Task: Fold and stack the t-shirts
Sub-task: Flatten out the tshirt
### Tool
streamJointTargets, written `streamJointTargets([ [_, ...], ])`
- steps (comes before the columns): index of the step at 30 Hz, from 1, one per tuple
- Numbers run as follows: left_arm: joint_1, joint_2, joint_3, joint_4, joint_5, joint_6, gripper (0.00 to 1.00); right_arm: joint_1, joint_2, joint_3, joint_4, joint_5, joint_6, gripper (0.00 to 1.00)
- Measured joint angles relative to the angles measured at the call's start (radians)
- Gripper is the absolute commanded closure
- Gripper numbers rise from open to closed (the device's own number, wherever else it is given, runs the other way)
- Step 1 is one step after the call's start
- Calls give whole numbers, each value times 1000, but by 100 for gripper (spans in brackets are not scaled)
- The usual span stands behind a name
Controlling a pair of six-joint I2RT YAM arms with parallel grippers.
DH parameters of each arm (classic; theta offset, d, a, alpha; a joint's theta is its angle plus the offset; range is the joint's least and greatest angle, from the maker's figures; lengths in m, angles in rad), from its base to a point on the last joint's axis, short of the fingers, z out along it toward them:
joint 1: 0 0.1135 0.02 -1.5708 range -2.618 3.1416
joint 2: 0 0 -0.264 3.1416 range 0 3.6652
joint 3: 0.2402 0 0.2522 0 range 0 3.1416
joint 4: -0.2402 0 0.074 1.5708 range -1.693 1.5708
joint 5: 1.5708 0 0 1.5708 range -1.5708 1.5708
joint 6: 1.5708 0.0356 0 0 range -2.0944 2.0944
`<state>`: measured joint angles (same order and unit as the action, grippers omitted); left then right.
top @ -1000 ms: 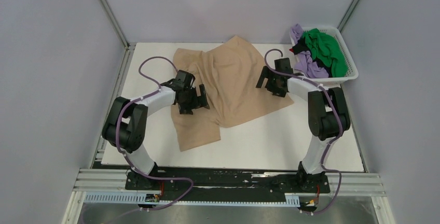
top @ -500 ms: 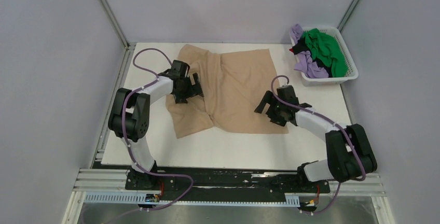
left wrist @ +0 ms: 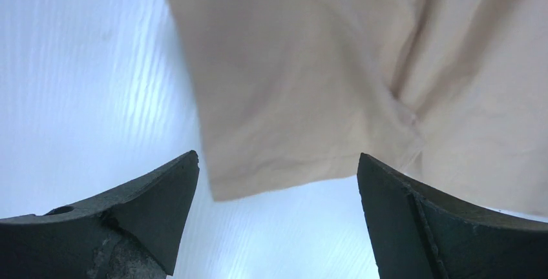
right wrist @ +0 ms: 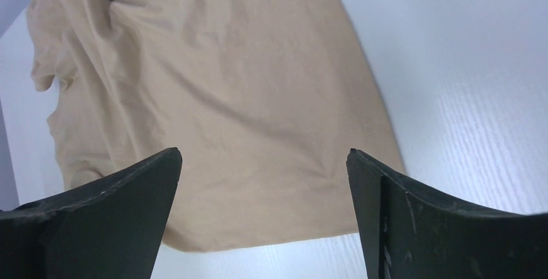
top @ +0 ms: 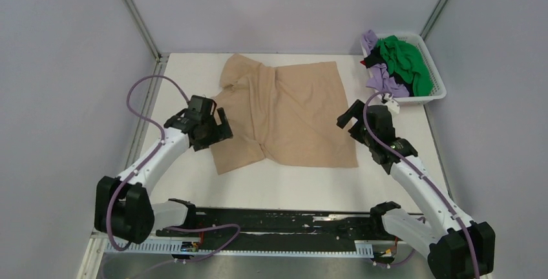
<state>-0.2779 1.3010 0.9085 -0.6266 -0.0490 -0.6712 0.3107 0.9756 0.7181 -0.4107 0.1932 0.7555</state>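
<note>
Sprawling tan t-shirt [top: 291,111] on white table [top: 310,185]

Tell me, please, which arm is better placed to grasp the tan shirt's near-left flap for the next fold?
Left. The left gripper, open, hangs beside that flap of the tan t-shirt, whose corner shows in its wrist view; the right gripper sits at the opposite edge.

A t-shirt [top: 291,117] lies spread on the worktop [top: 310,188], nearer its far edge. The basket [top: 417,101] at the far right corner holds the other t-shirts [top: 400,59].
</note>
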Motion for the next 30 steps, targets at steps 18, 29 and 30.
streamJointTargets([
  [18,-31,-126,-286,-93,2,-112,26,-24,4,-52,-49,138,-9,0],
  [29,-34,34,-239,-17,26,-106,52,-28,19,-69,-63,139,-23,0],
  [30,-34,43,-233,-11,30,-105,56,-29,19,-71,-63,139,-24,0],
])
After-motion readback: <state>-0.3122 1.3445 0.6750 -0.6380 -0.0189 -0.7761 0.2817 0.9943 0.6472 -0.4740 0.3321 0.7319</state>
